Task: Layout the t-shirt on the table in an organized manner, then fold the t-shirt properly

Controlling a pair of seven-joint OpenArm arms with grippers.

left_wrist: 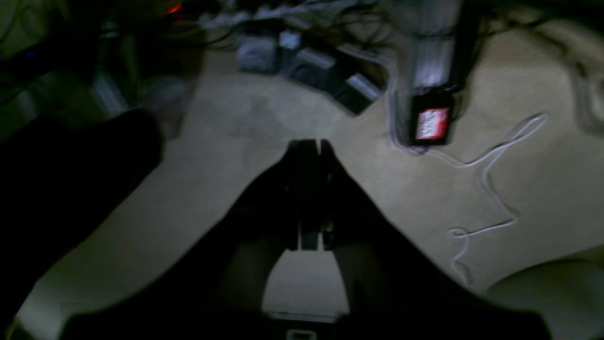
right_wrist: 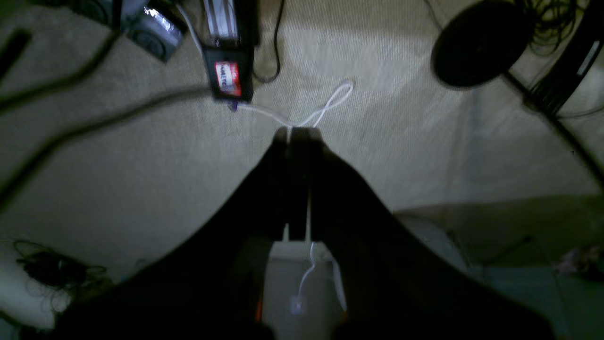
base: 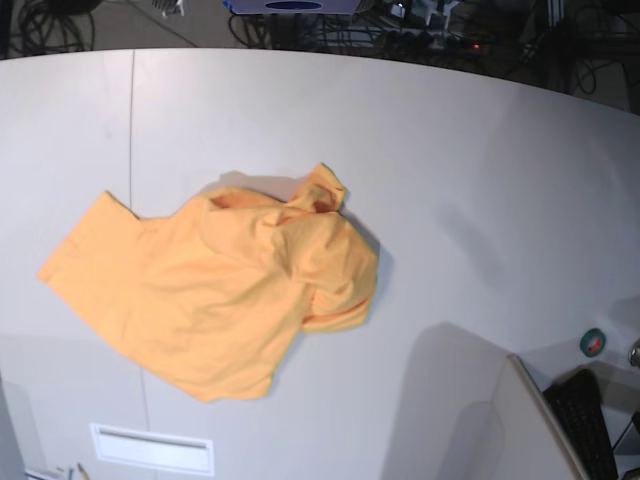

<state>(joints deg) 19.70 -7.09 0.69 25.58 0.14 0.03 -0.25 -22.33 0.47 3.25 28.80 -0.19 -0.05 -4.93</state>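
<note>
T-shirt [base: 215, 300] lying crumpled left of centre on the tabletop [base: 480, 200], one sleeve bunched over the body; both the left gripper [left_wrist: 311, 146] and right gripper [right_wrist: 298, 134], jaws closed and empty, hang off-table, so spreading should begin by pinching opposite edges.

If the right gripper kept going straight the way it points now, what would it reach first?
Probably the thin white cable looped on the beige carpet: in the right wrist view the shut right gripper points down at the floor, tips lined up with that loop. Depth is unclear.
</note>
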